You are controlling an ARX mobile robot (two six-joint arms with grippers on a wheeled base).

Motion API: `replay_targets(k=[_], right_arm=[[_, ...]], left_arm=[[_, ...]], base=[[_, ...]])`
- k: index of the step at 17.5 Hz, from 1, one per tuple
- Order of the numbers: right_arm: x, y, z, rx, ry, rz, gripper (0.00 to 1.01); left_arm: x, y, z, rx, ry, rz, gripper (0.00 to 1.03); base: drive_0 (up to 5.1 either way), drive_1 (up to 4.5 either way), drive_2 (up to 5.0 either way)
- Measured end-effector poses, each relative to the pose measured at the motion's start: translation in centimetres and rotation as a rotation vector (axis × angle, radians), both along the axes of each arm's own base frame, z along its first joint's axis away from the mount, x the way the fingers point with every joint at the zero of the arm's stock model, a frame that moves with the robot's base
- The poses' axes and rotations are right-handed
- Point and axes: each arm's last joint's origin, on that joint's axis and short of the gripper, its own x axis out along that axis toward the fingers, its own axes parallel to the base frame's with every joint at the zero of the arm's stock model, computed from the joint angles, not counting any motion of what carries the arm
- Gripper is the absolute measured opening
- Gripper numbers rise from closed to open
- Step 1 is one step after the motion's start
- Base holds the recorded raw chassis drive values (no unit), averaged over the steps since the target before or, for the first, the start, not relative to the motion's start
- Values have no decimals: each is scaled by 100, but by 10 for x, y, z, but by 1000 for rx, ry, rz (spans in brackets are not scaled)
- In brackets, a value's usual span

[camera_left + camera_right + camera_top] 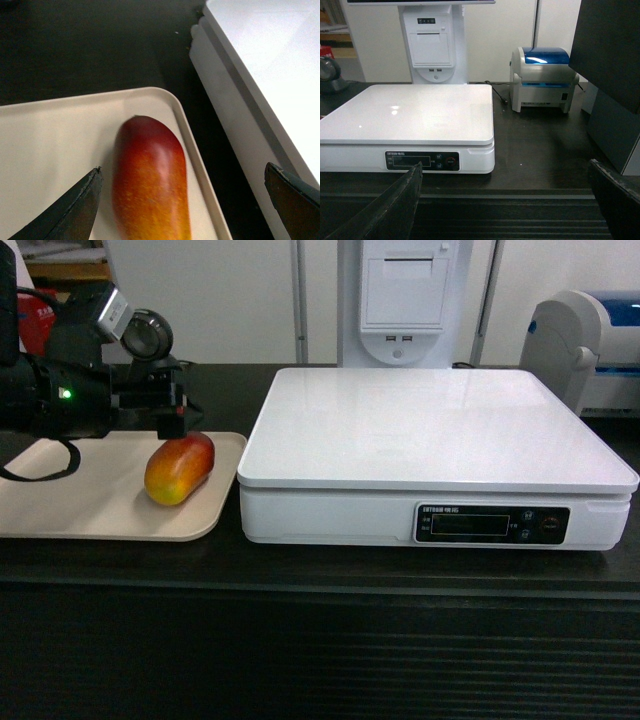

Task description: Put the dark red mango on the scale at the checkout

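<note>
Head view: the mango (180, 468) lies on the tray (90, 510), left of the scale (430, 455) on the surface (320, 570); left end effector (172, 412) just behind it.

Left wrist view: 2 fingers (75, 207) spread wide, touching nothing, mango near the tray's edge beside the scale.

Right wrist view: right end effector (505, 200) spread, empty, before the scale; printer (542, 80) beyond.

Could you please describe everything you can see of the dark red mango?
The dark red mango is an elongated oval fruit with smooth, slightly glossy skin, dark red at one end and blending into orange-yellow at the other. It lies on its side on the beige tray, near the tray's corner closest to the scale, resting only on the tray. The left gripper is open just behind it, fingers apart, not visibly touching it.
</note>
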Motion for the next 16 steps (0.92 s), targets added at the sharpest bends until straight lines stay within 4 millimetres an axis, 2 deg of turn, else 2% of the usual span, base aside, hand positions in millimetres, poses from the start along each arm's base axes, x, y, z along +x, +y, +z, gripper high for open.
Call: replay_targets(k=[5, 16], right_arm=[[0, 0, 0, 0, 0, 0, 98], [0, 0, 0, 0, 0, 0, 98]], left_arm=[[10, 8, 3, -21, 33, -14, 98], [41, 10, -18, -32, 183, -45, 98]], base=[[0, 0, 0], [0, 0, 0]])
